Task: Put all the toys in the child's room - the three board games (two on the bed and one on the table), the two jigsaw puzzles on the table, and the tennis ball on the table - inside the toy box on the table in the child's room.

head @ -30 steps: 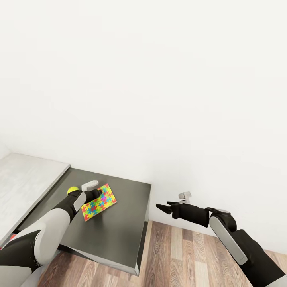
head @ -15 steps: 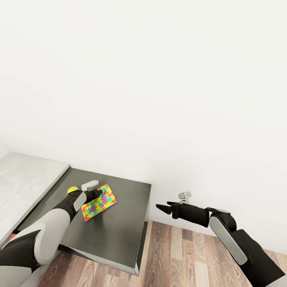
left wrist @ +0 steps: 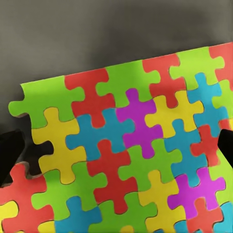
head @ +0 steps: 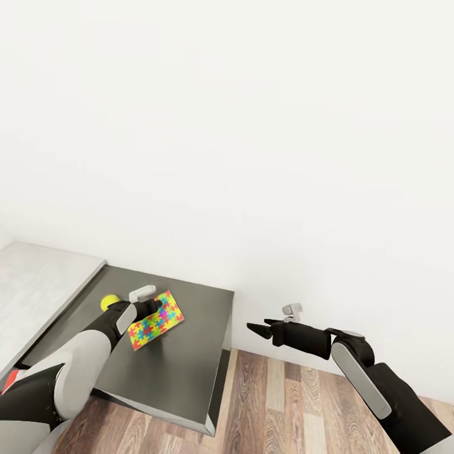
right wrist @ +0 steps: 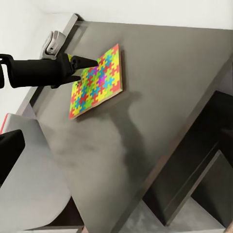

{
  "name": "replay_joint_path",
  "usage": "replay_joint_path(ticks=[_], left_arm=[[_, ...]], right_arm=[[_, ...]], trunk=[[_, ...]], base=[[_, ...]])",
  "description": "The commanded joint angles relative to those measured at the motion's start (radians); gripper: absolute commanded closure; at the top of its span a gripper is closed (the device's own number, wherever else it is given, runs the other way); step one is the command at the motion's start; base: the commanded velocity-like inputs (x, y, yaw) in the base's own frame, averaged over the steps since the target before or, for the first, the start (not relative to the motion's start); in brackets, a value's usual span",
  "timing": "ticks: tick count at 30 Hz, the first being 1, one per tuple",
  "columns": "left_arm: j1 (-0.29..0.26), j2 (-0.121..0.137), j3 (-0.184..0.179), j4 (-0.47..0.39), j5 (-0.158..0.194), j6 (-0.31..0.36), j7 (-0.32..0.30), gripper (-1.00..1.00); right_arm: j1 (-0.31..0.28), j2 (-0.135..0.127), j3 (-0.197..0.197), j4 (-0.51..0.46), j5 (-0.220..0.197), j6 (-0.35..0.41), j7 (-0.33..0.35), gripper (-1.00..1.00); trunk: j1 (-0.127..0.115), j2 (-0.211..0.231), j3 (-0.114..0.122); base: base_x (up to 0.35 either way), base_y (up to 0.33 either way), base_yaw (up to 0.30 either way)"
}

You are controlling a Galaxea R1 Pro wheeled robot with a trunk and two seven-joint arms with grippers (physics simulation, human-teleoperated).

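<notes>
One jigsaw puzzle [head: 156, 319], one tennis ball [head: 108, 302], dark table [head: 189, 359], left hand [head: 146, 307] over puzzle

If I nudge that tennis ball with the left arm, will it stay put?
Probably not. The tennis ball is round and sits loose on the flat dark table, so it would likely roll. It lies near the table's edge beside the pale flat surface, so it might drop off.

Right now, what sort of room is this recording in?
Probably a child's bedroom or playroom, in a simulator. A colourful jigsaw puzzle and a yellow tennis ball are at a dark table against a plain white wall, over a wood-plank floor.
</notes>
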Motion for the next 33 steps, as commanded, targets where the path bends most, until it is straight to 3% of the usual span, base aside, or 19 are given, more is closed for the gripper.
replay_joint_path(ticks=[1, 14, 33], left_arm=[[0.000, 0.000, 0.002, -0.002, 0.007, 0.006, 0.002, -1.00], [0.000, 0.000, 0.001, -0.002, 0.006, 0.006, 0.002, -1.00], [0.000, 0.000, 0.001, -0.002, 0.005, 0.006, 0.002, -1.00]], right_arm=[[-0.001, -0.001, 0.001, 0.000, -0.005, 0.004, -0.001, -1.00], [-0.001, 0.000, 0.001, 0.000, -0.005, 0.004, -0.001, -1.00], [-0.001, -0.001, -0.001, -0.001, -0.005, 0.004, 0.000, -1.00]], trunk=[[0.000, -0.002, -0.002], [0.000, -0.002, -0.002], [0.000, -0.002, 0.005]], base=[[-0.021, -0.063, 0.000], [-0.056, -0.096, 0.000], [-0.004, -0.007, -0.048]])
